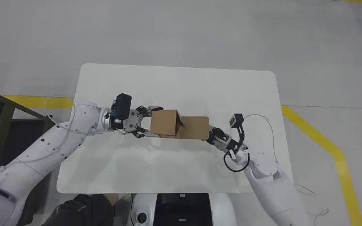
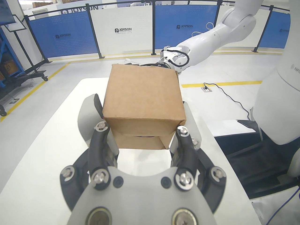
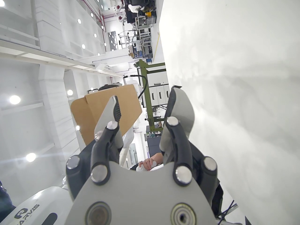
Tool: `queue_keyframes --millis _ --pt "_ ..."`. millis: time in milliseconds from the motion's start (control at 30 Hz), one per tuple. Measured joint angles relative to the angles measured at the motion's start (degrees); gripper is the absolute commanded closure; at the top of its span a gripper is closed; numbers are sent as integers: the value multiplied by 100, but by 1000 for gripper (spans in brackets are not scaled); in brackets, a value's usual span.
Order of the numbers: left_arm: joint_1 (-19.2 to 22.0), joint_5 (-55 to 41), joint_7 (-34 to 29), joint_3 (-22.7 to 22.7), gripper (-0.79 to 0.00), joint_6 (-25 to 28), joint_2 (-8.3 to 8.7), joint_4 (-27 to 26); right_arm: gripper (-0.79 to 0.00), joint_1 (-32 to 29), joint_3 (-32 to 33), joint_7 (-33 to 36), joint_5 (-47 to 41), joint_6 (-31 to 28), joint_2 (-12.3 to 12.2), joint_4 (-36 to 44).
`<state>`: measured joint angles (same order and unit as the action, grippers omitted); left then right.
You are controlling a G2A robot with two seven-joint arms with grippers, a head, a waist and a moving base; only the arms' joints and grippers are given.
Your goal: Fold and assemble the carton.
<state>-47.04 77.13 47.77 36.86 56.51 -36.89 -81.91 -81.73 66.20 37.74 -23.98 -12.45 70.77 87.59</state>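
A: So, what has the left gripper [image 2: 140, 99] got?

B: Its fingers [image 2: 88, 120] are closed in on the near end of the brown cardboard carton [image 2: 140, 83], one against each side wall. The left arm [image 1: 62, 135] is raised, stretched from the left edge of the white rounded worktop [image 1: 181, 85] toward the middle.

A: And the right gripper [image 3: 145, 97]?

B: Its fingers [image 3: 180, 108] are spread apart with nothing between them. It sits just beside the tip of the carton's long flat flap [image 1: 195, 127], which sticks out from the box body toward it. The right arm [image 1: 266, 169] comes in from the near right corner, wrist rolled onto its side.

A: Where's the carton?

B: Above the middle of the worktop, held up on its side between the two grippers. What's inside, I cannot tell.
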Motion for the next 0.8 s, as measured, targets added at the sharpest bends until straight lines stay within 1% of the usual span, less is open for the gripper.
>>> queue_keyframes --millis 133,300,467,567,800 --pt "54 239 -46 -28 -382 42 -64 152 -262 1 -62 -148 179 -114 10 159" --pt "117 384 -196 -71 -360 24 -184 316 -268 -43 -62 -442 756 -59 -10 444" --pt "162 387 -354 -102 -369 62 -297 392 -277 -82 -92 -676 1250 80 -24 728" --pt "178 387 -405 -89 -376 81 -345 437 -283 -121 -122 -718 1319 112 -24 853" --pt "180 417 -562 -36 -391 98 -428 547 -286 -247 -79 -461 1312 190 -62 1136"
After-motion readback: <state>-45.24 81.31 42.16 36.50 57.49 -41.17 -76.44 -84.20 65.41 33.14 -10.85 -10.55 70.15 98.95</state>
